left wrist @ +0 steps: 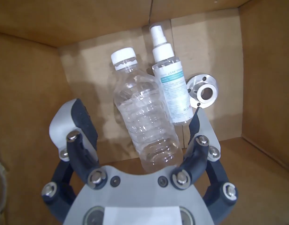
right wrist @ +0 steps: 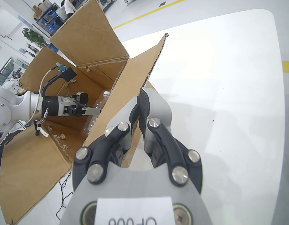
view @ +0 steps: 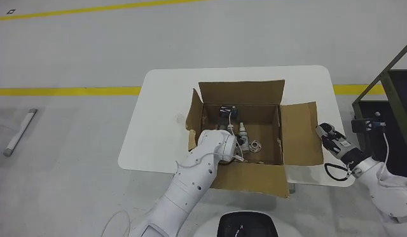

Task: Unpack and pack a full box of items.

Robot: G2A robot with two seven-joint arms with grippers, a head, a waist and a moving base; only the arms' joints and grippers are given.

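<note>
Inside the brown cardboard box (left wrist: 64, 12), a clear plastic bottle (left wrist: 144, 108), white spray bottle (left wrist: 172, 87) and silver metal flange (left wrist: 201, 91) are not yet unpacked; the left tool (left wrist: 139, 115) is held apart over the clear bottle, the right tool (right wrist: 141, 105) clamped on the flap (right wrist: 135, 71)

The cardboard box (left wrist: 64, 5) is matt brown corrugated board, and its flap edges are rough and frayed. Inside the box, the water bottle (left wrist: 144, 113) is clear, glossy, ribbed plastic with a white plastic cap. The spray bottle (left wrist: 172, 83) is clear plastic with a white plastic nozzle and a paper label. The flange (left wrist: 201, 91) is bright machined metal. Under the box, the tabletop (right wrist: 228, 94) is smooth, white and faintly glossy. The left gripper (left wrist: 138, 112) has matt grey jaws with dark rubbery pads (left wrist: 86, 122) and shiny metal pins.
</note>
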